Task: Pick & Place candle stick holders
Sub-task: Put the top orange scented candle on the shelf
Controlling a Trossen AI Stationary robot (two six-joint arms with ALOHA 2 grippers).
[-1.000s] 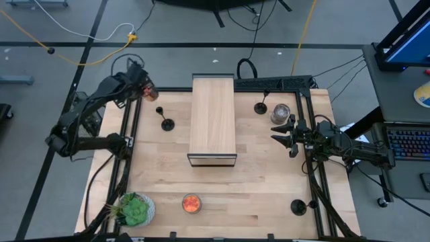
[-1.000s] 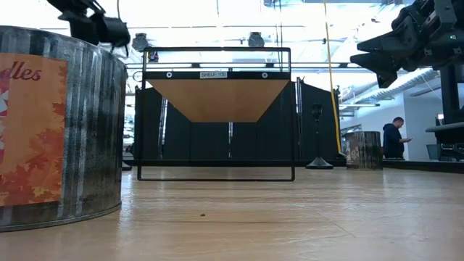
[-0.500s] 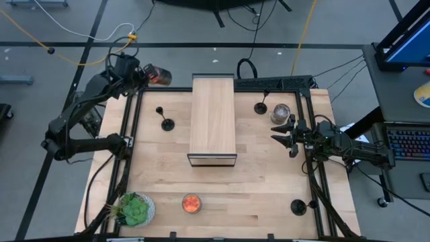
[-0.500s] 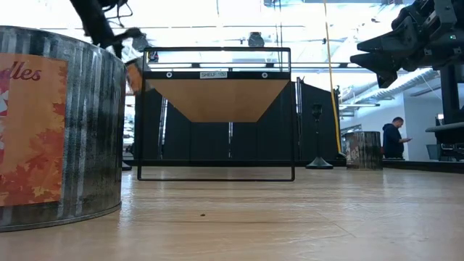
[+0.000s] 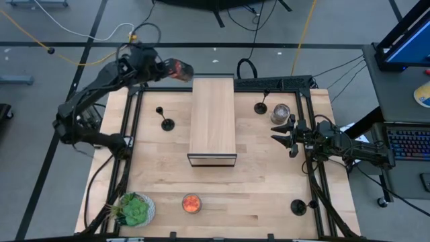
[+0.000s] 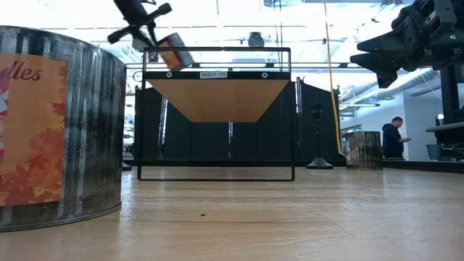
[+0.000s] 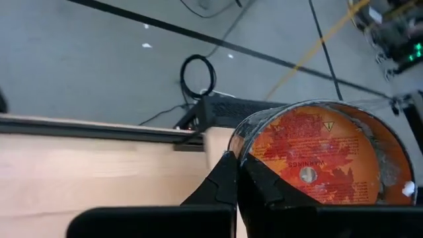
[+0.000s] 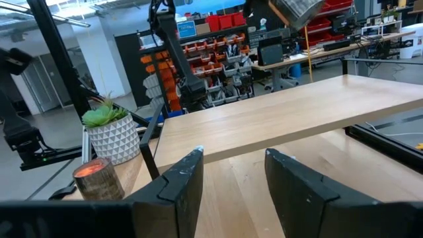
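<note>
Above bench's (image 5: 269,195) far-left corner, left end effector (image 5: 163,67) clamps a red-filled candle jar (image 5: 180,68) w/ fingers together on its rim. Right end effector (image 5: 281,132) hovers apart nr right edge. Three candle stick holders (image 5: 166,123) (image 5: 261,107) (image 5: 298,206) stand on bench.

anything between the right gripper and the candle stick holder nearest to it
Partly. In the high view the open right gripper faces the wooden shelf, and the silvery-grey jar stands close beside its line to the nearest candle stick holder. The jar could be clipped on a straight reach.
</note>
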